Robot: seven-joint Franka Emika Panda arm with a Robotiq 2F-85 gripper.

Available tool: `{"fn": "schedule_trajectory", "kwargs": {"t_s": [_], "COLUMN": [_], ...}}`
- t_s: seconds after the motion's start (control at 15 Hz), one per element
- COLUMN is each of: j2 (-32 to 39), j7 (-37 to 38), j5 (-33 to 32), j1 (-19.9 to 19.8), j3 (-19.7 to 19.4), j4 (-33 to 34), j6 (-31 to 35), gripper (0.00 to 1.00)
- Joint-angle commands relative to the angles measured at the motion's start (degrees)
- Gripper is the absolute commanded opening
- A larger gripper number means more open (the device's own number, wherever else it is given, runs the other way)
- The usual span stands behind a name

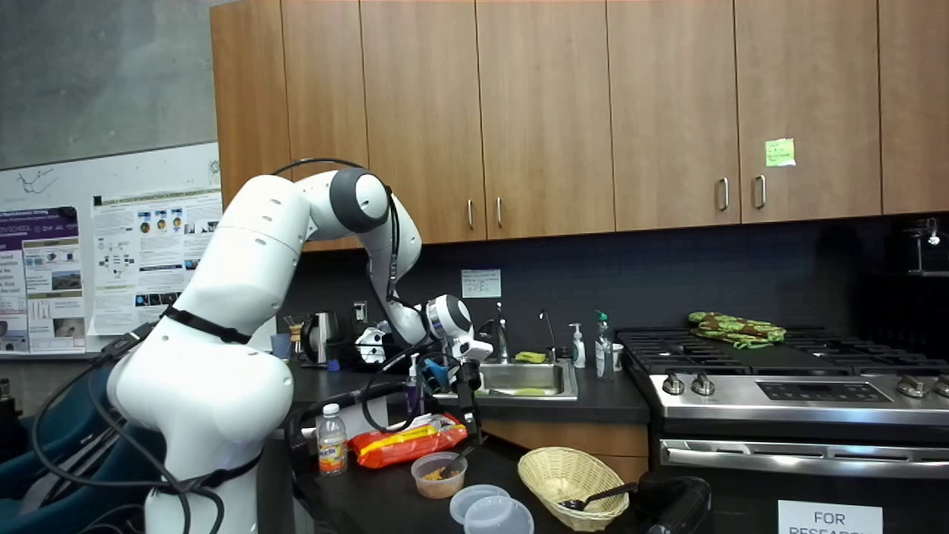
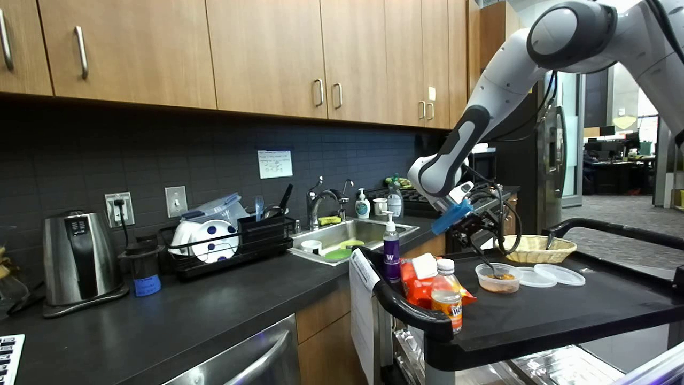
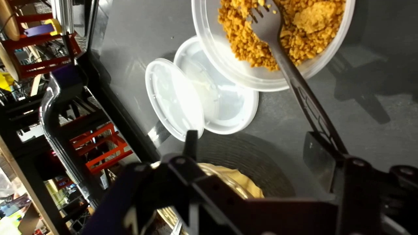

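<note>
- Fork (image 3: 307,94), dark plastic, tilted in a tub (image 3: 228,62) on a black cart top (image 2: 566,315), which sits just beside the front edge of the dark counter (image 2: 203,310).
- Gripper (image 3: 253,147) above the cart top: jaws spread wide, gripping nothing; in the wrist view the fork's handle reaches one jaw, but whether the two touch cannot be told.
- Pale wicker basket (image 1: 552,475) near a cart-top corner, with a dark utensil (image 1: 604,492) inside.
- Red and yellow bag (image 1: 408,443), lying along the cart-top edge nearest the counter's front edge.
- Clear bottle (image 2: 448,294), orange label, white cap, upright beside the bag at a corner of that edge.
- Tub: round, clear, part-filled with orange crumbs (image 3: 321,19), between the bag and two overlapping clear lids (image 3: 176,101).
- Fork's tines, smallest, sit among the crumbs.
</note>
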Motion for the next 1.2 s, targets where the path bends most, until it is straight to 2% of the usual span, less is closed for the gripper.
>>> {"fn": "schedule_trajectory", "kwargs": {"t_s": [0.0, 0.6, 1.13], "j2": [-1.2, -3.0, -1.8], "j7": [0.8, 3.6, 4.0], "j5": [0.2, 0.5, 0.7], "j1": [-0.3, -0.1, -0.3], "j3": [0.5, 1.1, 1.4], "j4": [-0.2, -0.4, 1.0], "j6": [0.0, 1.9, 3.2], "gripper": [1.0, 1.0, 1.0]}}
